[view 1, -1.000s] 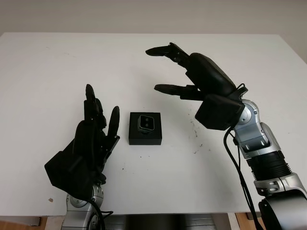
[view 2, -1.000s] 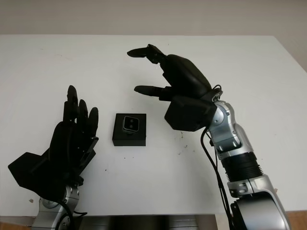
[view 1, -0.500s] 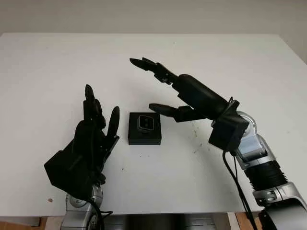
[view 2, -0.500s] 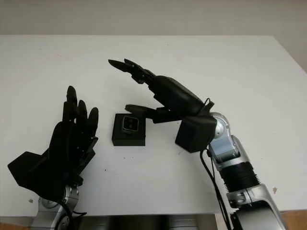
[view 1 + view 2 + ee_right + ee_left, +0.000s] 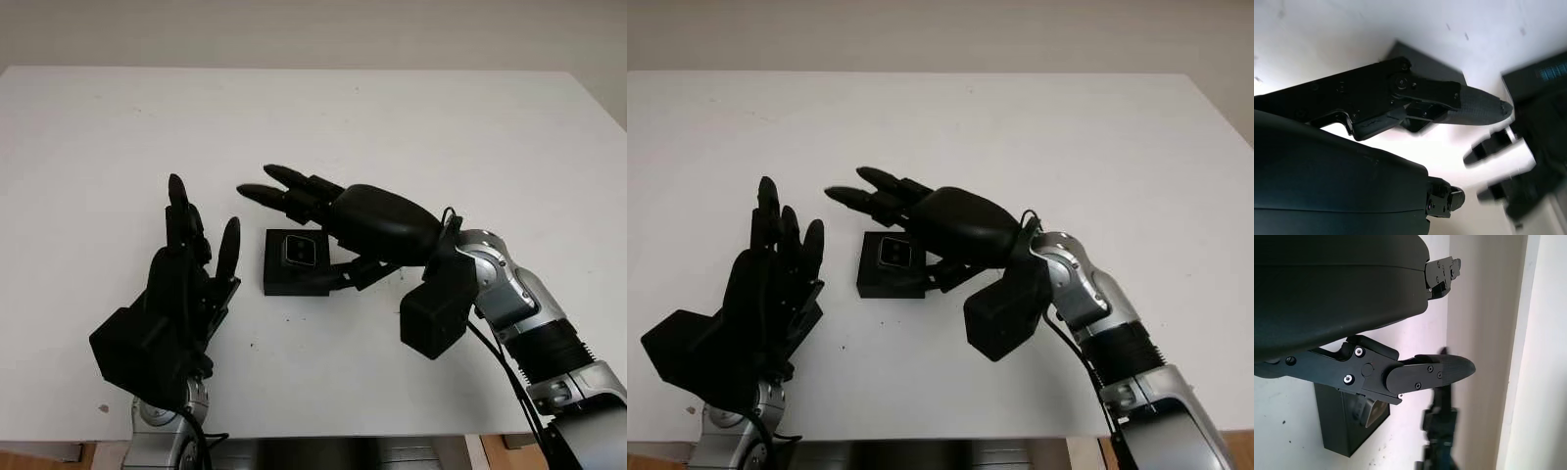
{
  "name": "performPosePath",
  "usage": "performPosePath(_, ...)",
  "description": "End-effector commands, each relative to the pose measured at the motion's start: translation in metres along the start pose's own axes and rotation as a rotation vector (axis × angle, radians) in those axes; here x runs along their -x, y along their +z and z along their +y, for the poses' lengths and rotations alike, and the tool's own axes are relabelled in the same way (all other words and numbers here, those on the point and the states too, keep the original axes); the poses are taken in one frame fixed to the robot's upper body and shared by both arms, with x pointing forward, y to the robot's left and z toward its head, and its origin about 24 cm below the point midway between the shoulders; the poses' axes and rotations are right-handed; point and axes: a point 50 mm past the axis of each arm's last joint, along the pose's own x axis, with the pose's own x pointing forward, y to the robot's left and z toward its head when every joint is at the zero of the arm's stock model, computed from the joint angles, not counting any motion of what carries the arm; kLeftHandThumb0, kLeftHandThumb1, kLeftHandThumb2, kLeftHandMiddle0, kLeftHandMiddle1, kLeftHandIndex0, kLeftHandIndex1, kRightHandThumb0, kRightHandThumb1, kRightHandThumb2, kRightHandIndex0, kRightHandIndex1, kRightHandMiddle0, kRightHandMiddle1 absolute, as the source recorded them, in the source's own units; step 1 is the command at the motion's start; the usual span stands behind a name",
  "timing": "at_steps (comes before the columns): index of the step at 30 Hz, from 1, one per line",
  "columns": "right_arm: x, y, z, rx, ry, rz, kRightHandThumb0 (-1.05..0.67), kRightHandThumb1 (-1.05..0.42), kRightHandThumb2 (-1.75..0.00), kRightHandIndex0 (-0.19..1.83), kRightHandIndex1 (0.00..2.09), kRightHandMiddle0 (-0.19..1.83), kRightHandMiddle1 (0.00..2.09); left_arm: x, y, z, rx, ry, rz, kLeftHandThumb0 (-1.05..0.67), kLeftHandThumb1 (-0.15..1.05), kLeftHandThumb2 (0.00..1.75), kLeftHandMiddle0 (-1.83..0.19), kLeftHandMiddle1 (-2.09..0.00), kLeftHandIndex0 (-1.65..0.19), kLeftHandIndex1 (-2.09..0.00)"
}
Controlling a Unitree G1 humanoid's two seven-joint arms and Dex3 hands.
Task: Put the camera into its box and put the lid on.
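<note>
A small black box [image 5: 290, 276] sits mid-table with the grey-faced camera [image 5: 299, 251] lying on it. My right hand [image 5: 294, 227] is low over the box and open. Its fingers [image 5: 284, 191] reach leftward past the box's far edge, and its thumb [image 5: 340, 279] lies by the near right side; I cannot tell whether it touches. My left hand [image 5: 201, 230] stands open, palm toward the box, a short way to its left. The left wrist view shows the box [image 5: 1342, 423] beyond the thumb [image 5: 1430, 374]. In the right wrist view, the box [image 5: 1425, 66] lies behind the thumb [image 5: 1469, 105].
The white table [image 5: 118, 127] stretches wide around the box, with a few small dark specks on it near the box. Its front edge [image 5: 343, 438] runs beneath both arms.
My right hand has come down from high over the far right and swung left, so that it now straddles the box. The left hand has barely moved.
</note>
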Motion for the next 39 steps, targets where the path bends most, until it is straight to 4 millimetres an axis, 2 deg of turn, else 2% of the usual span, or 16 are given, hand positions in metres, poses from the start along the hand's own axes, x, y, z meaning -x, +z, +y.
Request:
performPosePath(1, 0.000, 0.000, -0.004, 0.046, 0.020, -0.012, -0.88, -1.05, -0.63, -0.12, 0.03, -0.17, 0.18, 0.002, 0.003, 0.000, 0.018, 0.006, -0.017, -0.62, 1.05, 0.54, 0.19, 0.00, 0.19, 0.00)
performPosePath(6, 0.002, 0.000, 0.003, 0.130, 0.112, -0.022, -0.91, -1.05, -0.64, -0.11, 0.04, -0.14, 0.16, 0.003, 0.003, 0.000, 0.026, 0.001, -0.009, -0.63, 1.05, 0.61, 0.19, 0.00, 0.19, 0.00)
performPosePath(19, 0.003, 0.000, 0.029, 0.270, 0.334, -0.047, -0.98, -1.05, -0.69, -0.08, 0.06, -0.07, 0.11, 0.006, 0.004, -0.002, 0.024, -0.010, -0.010, -0.65, 1.05, 0.64, 0.19, 0.00, 0.19, 0.00)
performPosePath(29, 0.001, 0.004, 0.040, 0.283, 0.425, -0.080, -0.98, -1.05, -0.63, -0.07, 0.06, -0.04, 0.09, 0.007, 0.005, -0.003, 0.026, 0.003, -0.003, -0.66, 1.05, 0.62, 0.19, 0.00, 0.19, 0.00)
performPosePath(39, -0.003, 0.002, 0.052, 0.355, 0.494, -0.058, -0.99, -1.05, -0.62, -0.19, 0.00, -0.18, 0.01, 0.006, 0.006, -0.005, 0.023, -0.004, -0.012, -0.65, 1.05, 0.61, 0.19, 0.00, 0.19, 0.00)
